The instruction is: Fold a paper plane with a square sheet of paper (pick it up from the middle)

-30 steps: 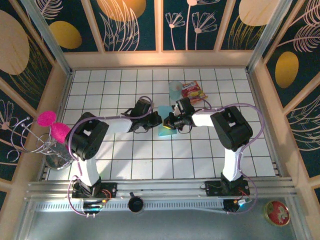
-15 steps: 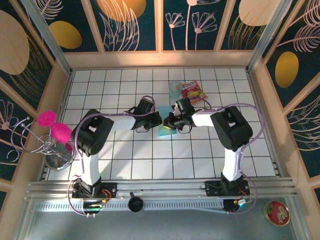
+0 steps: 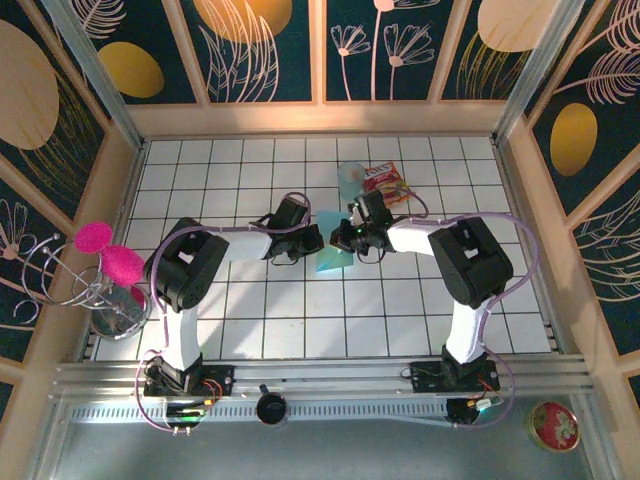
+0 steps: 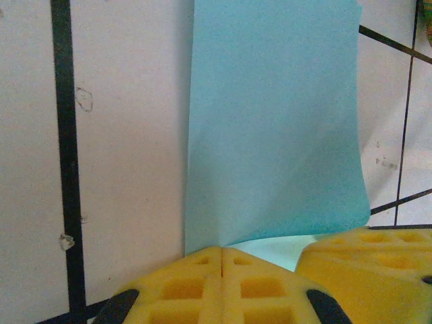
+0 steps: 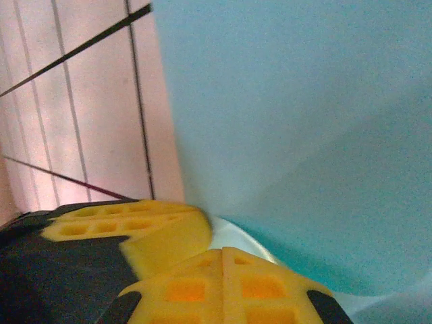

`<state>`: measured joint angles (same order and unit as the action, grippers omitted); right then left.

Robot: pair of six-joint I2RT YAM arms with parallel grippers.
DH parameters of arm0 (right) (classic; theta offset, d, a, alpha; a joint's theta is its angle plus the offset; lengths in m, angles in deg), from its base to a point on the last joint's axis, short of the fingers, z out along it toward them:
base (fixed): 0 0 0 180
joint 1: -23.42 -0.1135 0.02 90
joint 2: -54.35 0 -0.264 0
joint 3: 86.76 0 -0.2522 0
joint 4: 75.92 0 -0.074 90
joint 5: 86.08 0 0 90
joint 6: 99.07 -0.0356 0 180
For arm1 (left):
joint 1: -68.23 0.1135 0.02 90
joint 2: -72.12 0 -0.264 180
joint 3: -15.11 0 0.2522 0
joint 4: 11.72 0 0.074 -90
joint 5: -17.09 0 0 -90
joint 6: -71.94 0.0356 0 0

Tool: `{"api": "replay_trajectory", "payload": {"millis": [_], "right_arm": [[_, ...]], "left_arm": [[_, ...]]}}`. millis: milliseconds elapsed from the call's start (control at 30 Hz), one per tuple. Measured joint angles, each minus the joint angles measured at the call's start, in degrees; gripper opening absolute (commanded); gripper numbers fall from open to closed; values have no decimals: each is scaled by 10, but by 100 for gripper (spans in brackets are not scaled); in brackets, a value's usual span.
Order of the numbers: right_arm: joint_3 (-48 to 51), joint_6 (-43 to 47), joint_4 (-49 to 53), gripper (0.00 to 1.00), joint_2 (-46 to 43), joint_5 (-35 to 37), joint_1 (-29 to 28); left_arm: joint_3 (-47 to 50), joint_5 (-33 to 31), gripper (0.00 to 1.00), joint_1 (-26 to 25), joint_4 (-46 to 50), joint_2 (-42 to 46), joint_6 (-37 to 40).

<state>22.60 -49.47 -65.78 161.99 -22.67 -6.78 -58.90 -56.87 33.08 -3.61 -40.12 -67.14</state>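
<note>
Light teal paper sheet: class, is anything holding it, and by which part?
The left gripper and right gripper both have their yellow fingers shut on the light teal square paper sheet, pinching side by side on the same edge or fold.

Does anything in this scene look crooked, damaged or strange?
Only the square sheet of paper stands out. It does not lie flat but bows upward, with a soft bend spreading from one edge. There the left tool and the right tool pinch it, shut and close together. No tear is visible.
</note>
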Motion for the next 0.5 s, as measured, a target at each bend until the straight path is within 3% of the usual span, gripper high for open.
{"api": "replay_trajectory", "payload": {"millis": [500], "right_arm": [[-1, -1, 21, 2, 10, 41, 3]], "left_arm": [[-2, 3, 2, 0, 6, 12, 5]]}}
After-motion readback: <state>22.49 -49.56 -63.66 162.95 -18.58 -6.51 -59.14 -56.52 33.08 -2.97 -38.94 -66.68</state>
